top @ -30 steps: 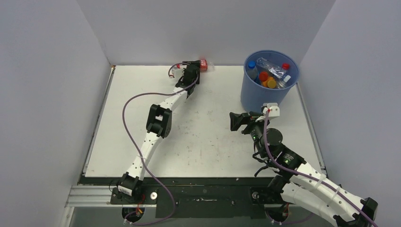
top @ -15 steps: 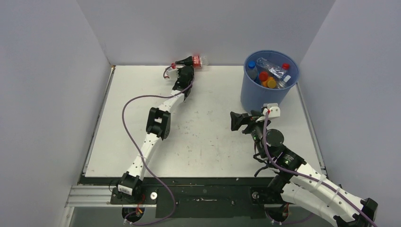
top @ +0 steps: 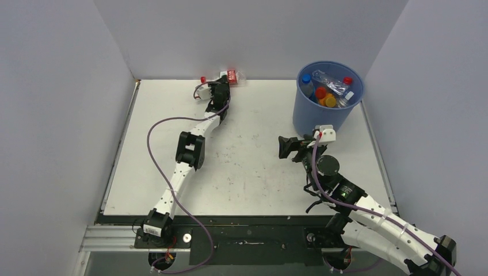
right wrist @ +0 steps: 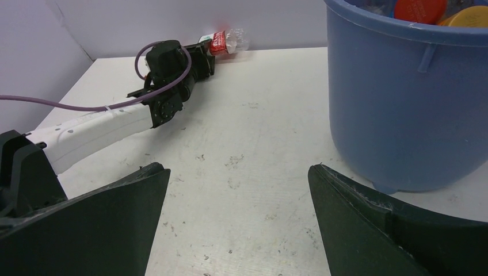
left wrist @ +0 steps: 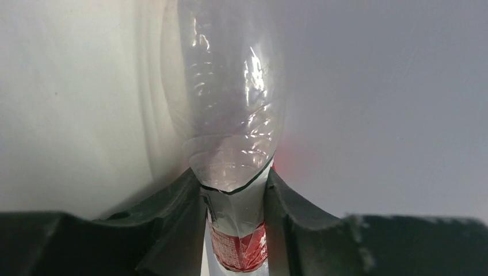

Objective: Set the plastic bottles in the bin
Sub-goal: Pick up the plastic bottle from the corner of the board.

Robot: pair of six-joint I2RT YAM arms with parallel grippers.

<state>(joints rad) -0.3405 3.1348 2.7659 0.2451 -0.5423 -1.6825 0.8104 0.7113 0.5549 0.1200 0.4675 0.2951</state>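
Note:
A clear plastic bottle (top: 233,76) with a red label and a red cap lies against the back wall. My left gripper (top: 219,87) is shut on it. In the left wrist view both fingers (left wrist: 172,221) press the labelled part of this bottle (left wrist: 230,109), and its clear end points away along the wall. The right wrist view shows the same bottle (right wrist: 227,40) far off. The blue bin (top: 313,118) stands at the back right, with several bottles (top: 328,91) inside. My right gripper (top: 286,147) hovers open just in front of the bin (right wrist: 403,103), with nothing between its fingers (right wrist: 115,213).
Grey walls close in the white table (top: 253,161) at the back and on both sides. The left arm (right wrist: 103,123) stretches diagonally across the left half of the table, trailing a purple cable. The bin sits close to the right wall.
My left gripper has slid left along the back wall, its jaws have closed on the red-labelled bottle, and the bottle has shifted left with it. The right gripper has barely moved.

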